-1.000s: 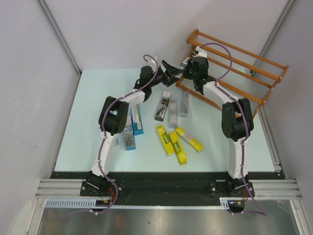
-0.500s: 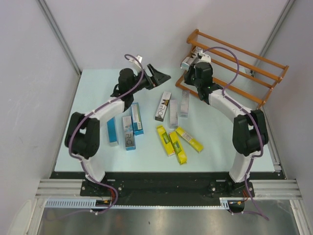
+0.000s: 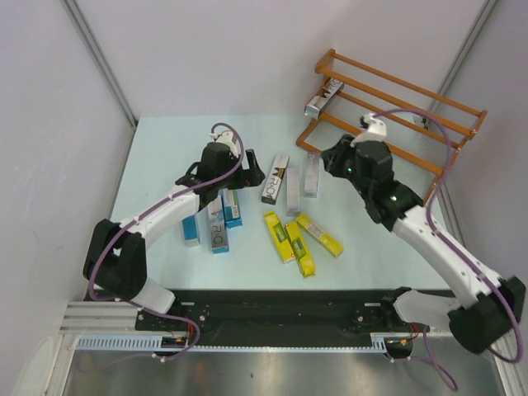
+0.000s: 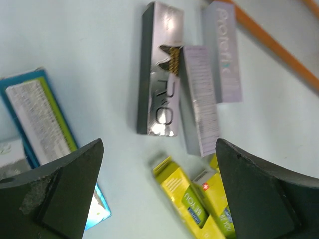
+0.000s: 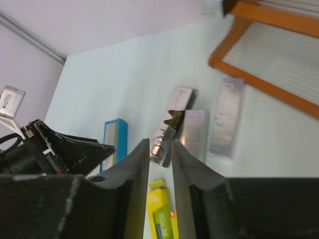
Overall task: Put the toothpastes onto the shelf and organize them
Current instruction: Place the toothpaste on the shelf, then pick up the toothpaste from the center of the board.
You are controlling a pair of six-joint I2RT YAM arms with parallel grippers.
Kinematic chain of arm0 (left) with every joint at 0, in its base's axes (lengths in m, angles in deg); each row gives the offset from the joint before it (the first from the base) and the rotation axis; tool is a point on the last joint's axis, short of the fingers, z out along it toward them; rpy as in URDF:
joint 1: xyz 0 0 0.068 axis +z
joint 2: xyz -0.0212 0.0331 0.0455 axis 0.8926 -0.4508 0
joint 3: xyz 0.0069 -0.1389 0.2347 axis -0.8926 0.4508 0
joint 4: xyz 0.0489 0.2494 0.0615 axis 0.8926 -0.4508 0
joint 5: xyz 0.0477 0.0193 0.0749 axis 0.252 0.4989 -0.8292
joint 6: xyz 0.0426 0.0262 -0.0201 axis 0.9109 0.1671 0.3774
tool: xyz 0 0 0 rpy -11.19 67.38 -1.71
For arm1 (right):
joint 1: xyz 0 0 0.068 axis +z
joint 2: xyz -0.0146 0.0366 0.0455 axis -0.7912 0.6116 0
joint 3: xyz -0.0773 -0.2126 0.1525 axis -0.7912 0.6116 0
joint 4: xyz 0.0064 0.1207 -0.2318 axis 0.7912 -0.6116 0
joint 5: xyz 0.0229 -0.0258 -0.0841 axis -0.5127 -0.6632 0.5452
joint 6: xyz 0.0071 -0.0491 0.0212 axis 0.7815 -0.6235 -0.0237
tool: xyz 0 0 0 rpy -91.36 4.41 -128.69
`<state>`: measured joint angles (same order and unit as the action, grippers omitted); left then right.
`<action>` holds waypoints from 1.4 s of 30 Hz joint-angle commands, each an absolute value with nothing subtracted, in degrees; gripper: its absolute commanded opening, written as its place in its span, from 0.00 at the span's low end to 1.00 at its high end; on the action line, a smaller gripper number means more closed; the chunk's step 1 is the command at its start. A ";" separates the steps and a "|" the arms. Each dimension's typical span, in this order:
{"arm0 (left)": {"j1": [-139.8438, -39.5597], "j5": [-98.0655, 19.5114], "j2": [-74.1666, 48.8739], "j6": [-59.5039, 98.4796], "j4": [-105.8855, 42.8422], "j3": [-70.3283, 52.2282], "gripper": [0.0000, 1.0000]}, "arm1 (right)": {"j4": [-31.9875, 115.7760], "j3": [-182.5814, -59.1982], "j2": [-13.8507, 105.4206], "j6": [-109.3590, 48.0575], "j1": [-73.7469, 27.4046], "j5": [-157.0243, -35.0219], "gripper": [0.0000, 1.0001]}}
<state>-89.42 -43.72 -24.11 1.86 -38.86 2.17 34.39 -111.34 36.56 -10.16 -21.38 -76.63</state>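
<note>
One silver-grey toothpaste (image 3: 323,95) lies on the left end of the orange-brown shelf (image 3: 412,92). Three silver toothpastes (image 3: 275,178) lie side by side on the table in front of it. Three yellow ones (image 3: 300,247) lie nearer, and blue ones (image 3: 232,205) are to the left. My left gripper (image 3: 250,171) hovers wide open just left of the silver cartons (image 4: 160,94), with the yellow cartons (image 4: 187,196) below its gap and nothing held. My right gripper (image 3: 328,158) hangs over the table in front of the shelf. Its jaws (image 5: 160,149) are narrowly parted and empty.
The shelf's low front rail (image 5: 264,85) runs close behind the silver cartons. White walls close in the table (image 3: 157,148) on the left, back and right. A blue carton (image 4: 40,119) lies under my left finger's side.
Both arms have pulled back from the shelf toward the table's middle. The silver carton stays on the shelf. My right jaws, shut before, have parted slightly. The left gripper dropped toward the silver cartons.
</note>
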 commanded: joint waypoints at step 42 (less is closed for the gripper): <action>-98.80 -56.15 -55.80 13.93 -49.44 -22.30 0.84 | 28.07 -89.55 6.45 -3.89 -28.48 -74.93 1.00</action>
